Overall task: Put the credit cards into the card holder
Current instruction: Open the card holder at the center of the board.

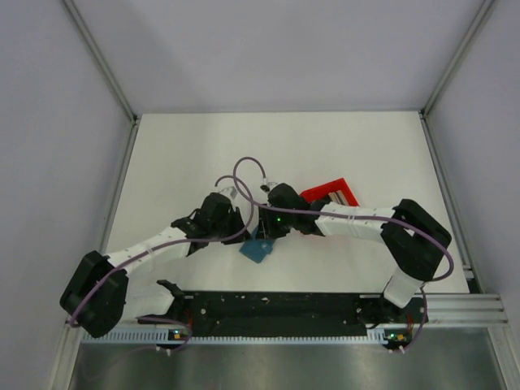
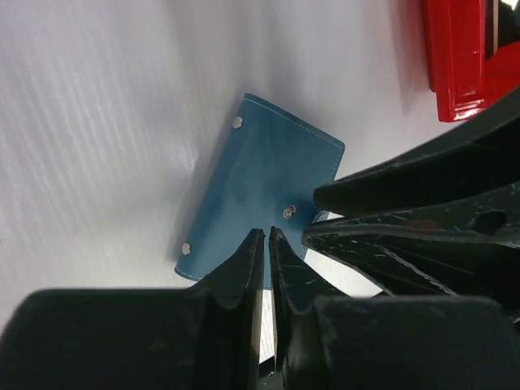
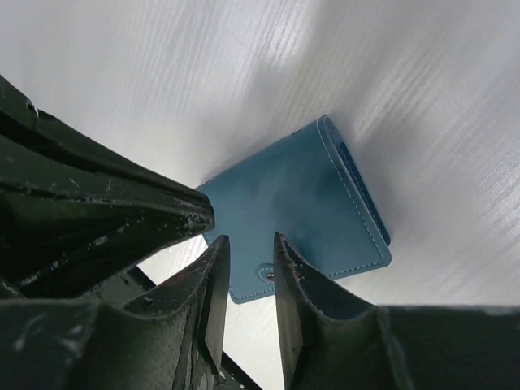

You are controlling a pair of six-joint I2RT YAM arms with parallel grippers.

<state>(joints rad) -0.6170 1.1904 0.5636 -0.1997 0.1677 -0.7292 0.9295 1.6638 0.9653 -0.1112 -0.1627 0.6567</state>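
Observation:
The teal-blue card holder (image 1: pixel 258 249) lies closed and flat on the white table, snap tab toward the arms. Both grippers hover just over its far edge, tips almost touching each other. My left gripper (image 2: pixel 266 236) has its jaws nearly together with only a thin slit and nothing in it; the card holder (image 2: pixel 272 183) lies beyond the tips. My right gripper (image 3: pixel 252 244) is open, with the snap tab of the card holder (image 3: pixel 301 199) showing in its gap, not gripped. Thin edges of credit cards (image 1: pixel 342 197) show in the red bin.
The red bin (image 1: pixel 325 193) sits right of the grippers, partly behind the right arm, and shows as a red corner (image 2: pixel 459 61) in the left wrist view. Grey walls enclose the table on three sides. A black rail (image 1: pixel 276 307) runs along the near edge.

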